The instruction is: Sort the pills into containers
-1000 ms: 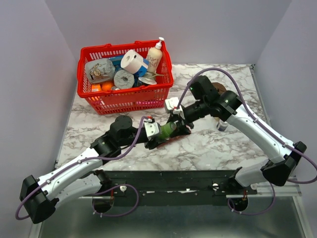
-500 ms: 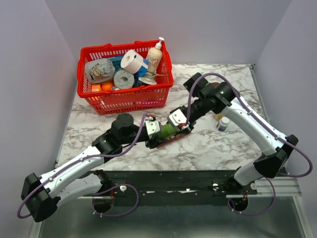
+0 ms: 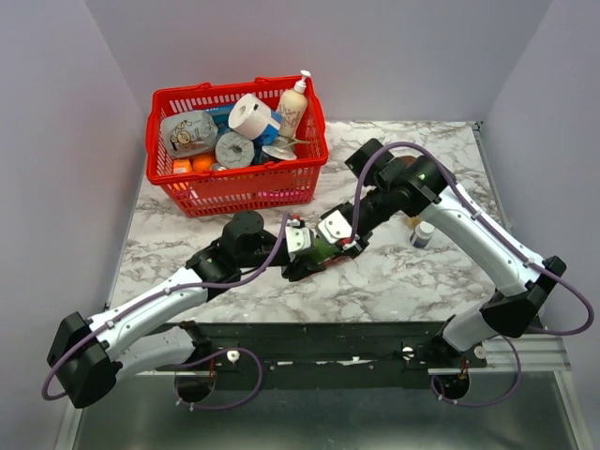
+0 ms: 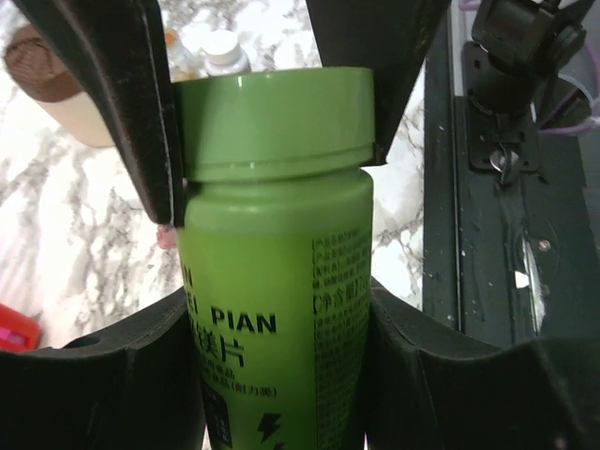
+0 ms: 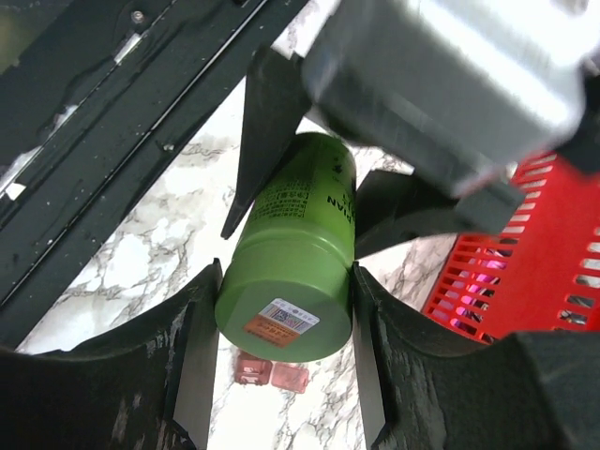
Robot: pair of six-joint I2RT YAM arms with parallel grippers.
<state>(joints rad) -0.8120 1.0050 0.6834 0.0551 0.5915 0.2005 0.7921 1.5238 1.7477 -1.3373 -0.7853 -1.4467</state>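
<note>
A green pill bottle [image 3: 322, 247] is held over the marble table between both grippers. My left gripper [image 4: 277, 309] is shut on its body [image 4: 272, 281]. My right gripper [image 5: 286, 281] is shut on its green cap [image 5: 286, 314], which carries a sticker; the right fingers [image 4: 141, 122] flank the cap in the left wrist view. Two pink-red compartments of the pill organizer [image 5: 272, 373] lie on the table right under the bottle. In the top view the strip is mostly hidden beneath the grippers. No loose pills show.
A red mesh basket [image 3: 234, 187] full of groceries stands at the back left, close to the right gripper [image 5: 534, 272]. A small white bottle [image 3: 422, 234] and a brown-lidded jar [image 4: 42, 80] stand right of the grippers. The black mounting rail [image 3: 356, 337] runs along the near edge.
My right gripper has stayed closed round the bottle's cap. My left arm has pushed the bottle slightly forward and to the right.
</note>
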